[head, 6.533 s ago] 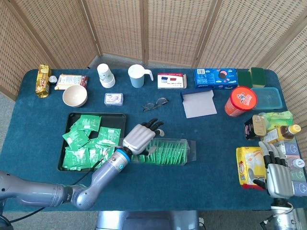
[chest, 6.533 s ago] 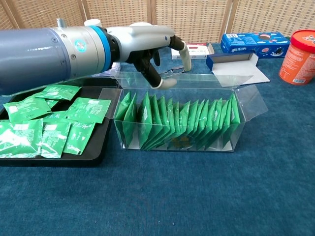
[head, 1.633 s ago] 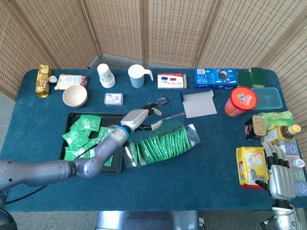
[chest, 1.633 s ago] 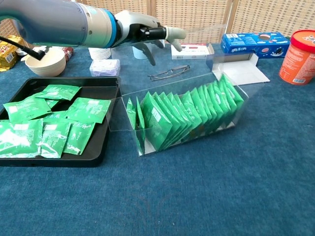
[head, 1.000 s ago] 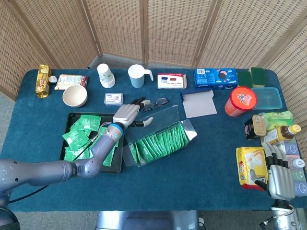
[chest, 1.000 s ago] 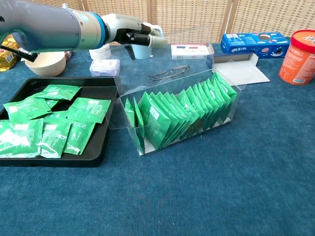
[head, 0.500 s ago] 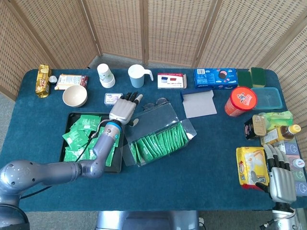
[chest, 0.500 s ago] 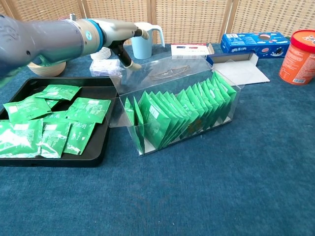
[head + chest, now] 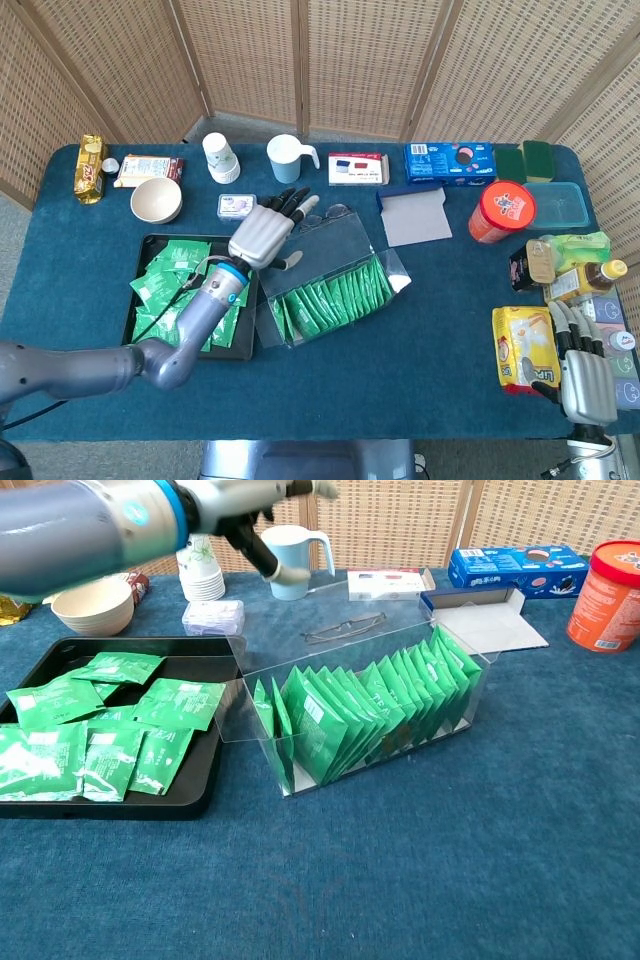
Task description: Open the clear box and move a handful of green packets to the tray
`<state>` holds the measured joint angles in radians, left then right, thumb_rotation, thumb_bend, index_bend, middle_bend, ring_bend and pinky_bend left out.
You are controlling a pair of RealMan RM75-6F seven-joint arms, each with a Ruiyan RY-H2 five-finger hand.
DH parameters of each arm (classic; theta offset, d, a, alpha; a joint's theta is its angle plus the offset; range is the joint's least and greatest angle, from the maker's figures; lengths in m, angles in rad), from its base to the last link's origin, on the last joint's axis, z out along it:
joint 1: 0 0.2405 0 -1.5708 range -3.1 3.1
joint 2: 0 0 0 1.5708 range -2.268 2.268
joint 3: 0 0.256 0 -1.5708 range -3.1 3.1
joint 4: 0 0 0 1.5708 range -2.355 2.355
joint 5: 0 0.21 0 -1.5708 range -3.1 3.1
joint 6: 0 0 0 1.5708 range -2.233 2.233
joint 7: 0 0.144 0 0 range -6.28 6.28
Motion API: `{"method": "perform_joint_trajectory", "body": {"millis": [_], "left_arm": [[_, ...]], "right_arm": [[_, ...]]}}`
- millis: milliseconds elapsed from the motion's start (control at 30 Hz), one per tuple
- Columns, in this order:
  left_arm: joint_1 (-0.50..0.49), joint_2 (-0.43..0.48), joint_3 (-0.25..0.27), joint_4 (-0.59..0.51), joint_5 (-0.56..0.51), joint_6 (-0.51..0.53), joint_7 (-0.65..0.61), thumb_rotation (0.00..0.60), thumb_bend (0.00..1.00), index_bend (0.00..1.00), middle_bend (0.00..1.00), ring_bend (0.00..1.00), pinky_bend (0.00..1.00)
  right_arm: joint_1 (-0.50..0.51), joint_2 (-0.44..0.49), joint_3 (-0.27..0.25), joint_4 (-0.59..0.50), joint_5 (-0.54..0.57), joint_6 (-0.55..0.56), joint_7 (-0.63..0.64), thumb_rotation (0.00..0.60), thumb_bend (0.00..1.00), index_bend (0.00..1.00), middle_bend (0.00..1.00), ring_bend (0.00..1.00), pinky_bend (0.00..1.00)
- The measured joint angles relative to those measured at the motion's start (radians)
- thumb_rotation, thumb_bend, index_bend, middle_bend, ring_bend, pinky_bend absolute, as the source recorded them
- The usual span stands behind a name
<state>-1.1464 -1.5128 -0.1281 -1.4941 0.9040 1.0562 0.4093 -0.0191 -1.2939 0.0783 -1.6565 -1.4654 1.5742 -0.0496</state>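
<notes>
The clear box (image 9: 330,285) is lying open at the middle of the blue surface (image 9: 420,330), set at an angle, with green packets (image 9: 365,710) standing in a row inside. The left hand (image 9: 262,235) is hovering above the box's far-left corner, fingers spread and holding nothing. The black tray (image 9: 143,262), just left of the box, is carrying loose packets. The right hand (image 9: 585,380) is resting at the near right edge, fingers extended and holding nothing.

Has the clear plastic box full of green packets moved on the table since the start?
Yes. The clear plastic box has swung round: its right end now lies nearer the folded glasses, and it sits at a slant beside the black tray.
</notes>
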Motion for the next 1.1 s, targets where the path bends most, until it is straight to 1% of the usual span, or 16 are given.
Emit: {"method": "perform_joint_trajectory", "body": {"millis": [67,133,200,233,333,400,500,567,733,1000,1100], "left_arm": [[0.029,0.032,0.011,-0.036,0.109,0.023,-0.053,0.497,0.3,0.03,0.0,0.0,0.15],[0.056,0.065,0.027,-0.069,0.215,0.039,-0.115,0.558,0.3,0.07,0.0,0.0,0.15],[0.076,0.094,0.042,-0.095,0.297,0.044,-0.174,0.591,0.3,0.11,0.0,0.0,0.15],[0.088,0.112,0.052,-0.11,0.346,0.044,-0.209,0.597,0.3,0.14,0.0,0.0,0.14],[0.109,0.151,0.078,-0.138,0.44,0.032,-0.261,0.6,0.3,0.19,0.0,0.0,0.13],[0.113,0.168,0.088,-0.146,0.466,0.013,-0.267,0.6,0.29,0.2,0.0,0.0,0.12],[0.109,0.178,0.099,-0.154,0.473,-0.036,-0.237,0.6,0.28,0.2,0.0,0.0,0.1],[0.101,0.177,0.102,-0.158,0.467,-0.076,-0.195,0.6,0.28,0.2,0.0,0.0,0.1],[0.073,0.153,0.091,-0.159,0.411,-0.169,-0.088,0.6,0.28,0.21,0.0,0.0,0.09],[0.03,0.106,0.07,-0.138,0.344,-0.234,0.067,0.6,0.28,0.22,0.0,0.0,0.09],[0.013,0.088,0.064,-0.135,0.299,-0.253,0.134,0.6,0.27,0.23,0.0,0.0,0.09]], "right_arm": [[0.0,0.0,0.001,0.0,0.0,0.0,0.001,0.6,0.35,0.0,0.02,0.0,0.05],[0.0,0.0,0.001,0.0,-0.002,0.0,0.001,0.6,0.35,0.0,0.02,0.0,0.05],[0.001,-0.001,0.001,0.0,-0.004,0.001,0.004,0.6,0.35,0.0,0.02,0.0,0.05],[0.0,-0.001,0.001,0.001,-0.005,0.001,0.005,0.6,0.35,0.0,0.02,0.0,0.05],[-0.001,-0.002,0.0,0.003,-0.007,0.002,0.01,0.6,0.35,0.0,0.02,0.0,0.05],[-0.002,-0.002,-0.001,0.006,-0.008,0.004,0.014,0.6,0.35,0.0,0.02,0.0,0.05],[-0.004,-0.003,-0.001,0.011,-0.009,0.006,0.022,0.6,0.35,0.0,0.02,0.0,0.05],[-0.005,-0.003,-0.002,0.014,-0.009,0.006,0.027,0.6,0.35,0.0,0.02,0.0,0.05],[-0.011,-0.002,-0.002,0.021,-0.008,0.011,0.038,0.6,0.35,0.0,0.02,0.0,0.05],[-0.019,0.0,-0.001,0.032,0.0,0.016,0.055,0.6,0.35,0.0,0.02,0.0,0.05],[-0.02,-0.001,0.0,0.035,0.001,0.015,0.059,0.6,0.35,0.0,0.02,0.0,0.05]]}}
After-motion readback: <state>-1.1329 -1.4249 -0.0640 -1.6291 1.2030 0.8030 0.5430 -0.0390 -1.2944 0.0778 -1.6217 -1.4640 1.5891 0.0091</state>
